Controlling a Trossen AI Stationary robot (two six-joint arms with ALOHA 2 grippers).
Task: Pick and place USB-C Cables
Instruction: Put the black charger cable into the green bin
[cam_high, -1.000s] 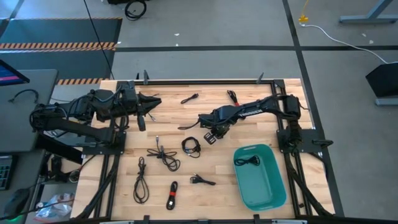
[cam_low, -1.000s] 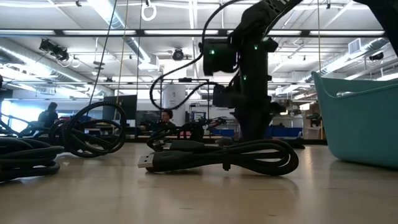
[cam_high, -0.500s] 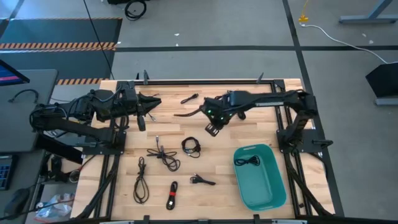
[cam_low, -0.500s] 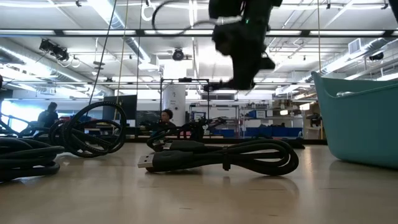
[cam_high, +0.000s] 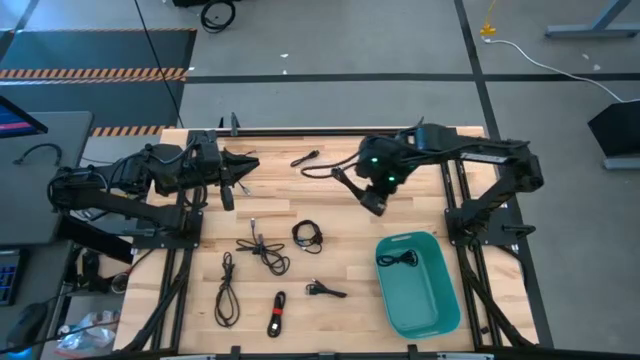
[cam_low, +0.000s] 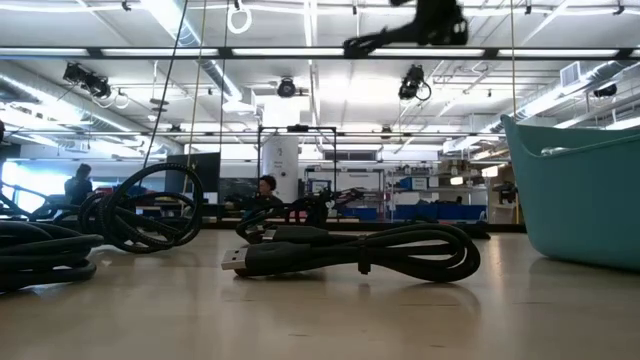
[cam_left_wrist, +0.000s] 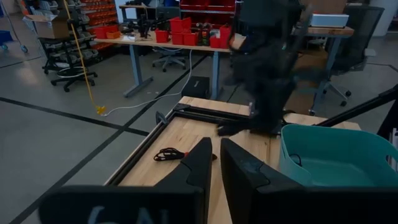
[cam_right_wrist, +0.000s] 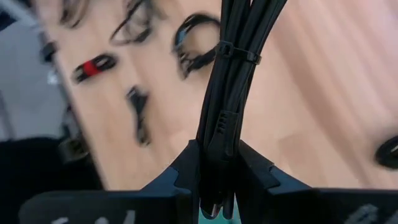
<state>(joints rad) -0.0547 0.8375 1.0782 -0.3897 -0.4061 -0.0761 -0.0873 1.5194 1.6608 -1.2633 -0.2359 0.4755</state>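
Observation:
My right gripper (cam_high: 354, 180) hangs high over the table's far middle, shut on a black USB-C cable bundle (cam_right_wrist: 227, 74) bound by a tie. In the low view the bundle (cam_low: 372, 42) sticks out sideways from the gripper (cam_low: 418, 28). More USB-C cables lie flat on the wood: one (cam_high: 305, 158) far, a coil (cam_high: 308, 235), a tangle (cam_high: 262, 250), a loop (cam_high: 227, 290), one with a red band (cam_high: 277, 313) and a small one (cam_high: 325, 290). Another (cam_high: 398, 258) lies in the teal tub (cam_high: 435, 300). My left gripper (cam_high: 246, 163) waits at the far left, shut and holding nothing. My right gripper pinches one end of the cable bundle (cam_right_wrist: 214, 163) between its two fingers (cam_right_wrist: 186, 171). The fingers slant down from the table's right side. The bundle runs on past the fingertips toward the left, roughly level, lifted clear of the table.
The teal tub (cam_low: 580, 190) stands near the right front, below and nearer than the raised gripper. A cable (cam_low: 350, 250) and a coil (cam_low: 150, 215) lie close to the low camera. Black frame rails edge the table. Bare wood shows between the cables and the far edge.
My right gripper has risen well above the table and gone toward the right and far edges, rolling as it went. The cable bundle in it has come up from the wood and now hangs clear, sticking out leftward.

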